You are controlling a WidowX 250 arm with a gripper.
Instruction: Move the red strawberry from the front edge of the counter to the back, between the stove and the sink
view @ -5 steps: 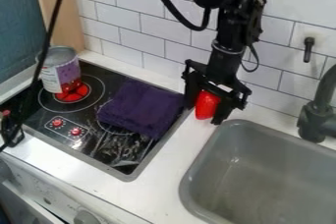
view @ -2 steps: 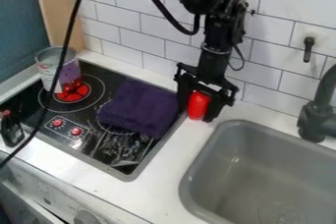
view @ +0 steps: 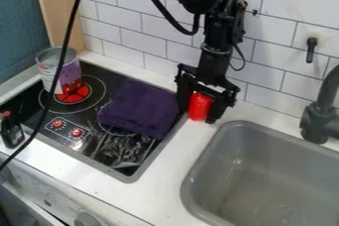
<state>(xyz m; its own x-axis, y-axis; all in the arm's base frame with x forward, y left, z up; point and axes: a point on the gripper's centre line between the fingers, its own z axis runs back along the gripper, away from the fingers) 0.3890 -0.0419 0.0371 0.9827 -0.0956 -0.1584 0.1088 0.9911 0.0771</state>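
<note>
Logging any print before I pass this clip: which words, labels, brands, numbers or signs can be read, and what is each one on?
No text can be read.
Can: purple and red on its side; any lettering too small to read.
Bottle: any print too small to read.
Stove: marks around the two red knobs, too small to read.
Red object in the tool: no lettering can be made out.

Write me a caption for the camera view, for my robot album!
The robot's gripper holds a red thing between the purple cloth and the grey sink.
</note>
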